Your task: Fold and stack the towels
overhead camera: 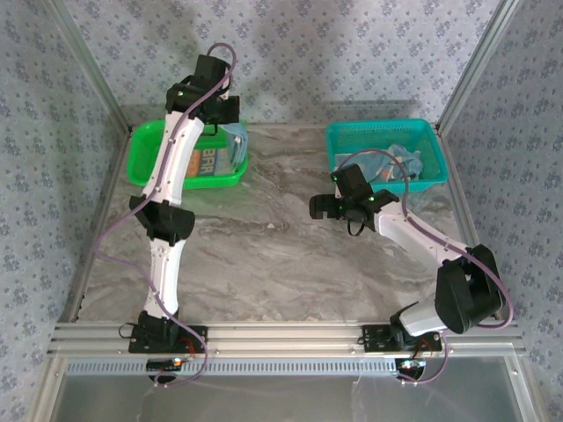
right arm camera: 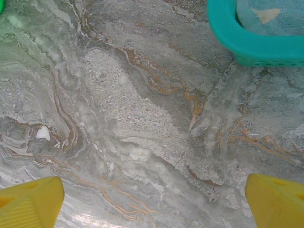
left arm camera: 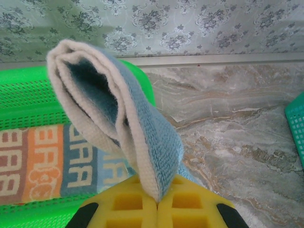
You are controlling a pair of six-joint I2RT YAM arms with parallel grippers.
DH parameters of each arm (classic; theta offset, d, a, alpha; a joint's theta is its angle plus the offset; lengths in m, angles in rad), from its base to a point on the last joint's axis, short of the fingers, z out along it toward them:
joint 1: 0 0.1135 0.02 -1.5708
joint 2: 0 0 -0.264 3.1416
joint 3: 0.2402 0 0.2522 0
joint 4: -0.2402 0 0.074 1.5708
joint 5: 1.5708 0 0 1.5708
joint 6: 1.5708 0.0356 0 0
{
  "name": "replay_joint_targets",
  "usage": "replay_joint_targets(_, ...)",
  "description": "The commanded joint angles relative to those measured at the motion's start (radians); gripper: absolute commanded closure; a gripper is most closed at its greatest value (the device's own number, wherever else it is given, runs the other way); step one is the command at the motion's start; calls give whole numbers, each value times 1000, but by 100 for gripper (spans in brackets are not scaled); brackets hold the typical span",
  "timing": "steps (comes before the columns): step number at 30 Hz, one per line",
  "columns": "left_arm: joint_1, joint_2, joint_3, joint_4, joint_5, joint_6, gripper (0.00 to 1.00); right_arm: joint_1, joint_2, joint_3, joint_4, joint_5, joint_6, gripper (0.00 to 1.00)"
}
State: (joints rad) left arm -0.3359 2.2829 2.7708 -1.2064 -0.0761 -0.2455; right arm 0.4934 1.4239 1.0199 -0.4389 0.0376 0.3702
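Step in hand: stacking. The left pincer is clamped on a folded light blue towel, held above the green basket, where the striped towel with block letters lies flat. Next move, by judgement: lower the folded towel squarely onto the striped one, then release. The left arm is stretched toward the far left of the bench. The right arm is bent low over mid-bench, its pincer spread wide and empty, near the teal basket, which holds a spotted light blue towel.
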Motion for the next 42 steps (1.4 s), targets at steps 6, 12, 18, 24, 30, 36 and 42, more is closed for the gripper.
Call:
replay_joint_targets(6, 27, 29, 35, -14, 43, 44, 100, 0, 9, -10, -9, -5, 10, 0)
replay_joint_targets(12, 72, 8, 30, -46, 67, 109, 100, -1, 13, -8, 1, 5, 12, 0)
replay_joint_targets(18, 93, 3, 2, -56, 83, 164, 100, 7, 34, 15, 1, 8, 15, 0)
replay_joint_targets(24, 127, -9, -16, -70, 76, 208, 100, 13, 40, 27, -4, 15, 15, 0)
replay_joint_targets(30, 192, -47, -107, -66, 67, 279, 100, 23, 53, 45, -11, 18, 16, 0)
replay_joint_targets(36, 316, -79, -277, -29, 37, 327, 100, 37, 71, 77, -24, 20, 14, 0)
replay_joint_targets(42, 429, -69, -383, 15, -44, 312, 44, 49, 87, 98, -24, 15, 13, 0)
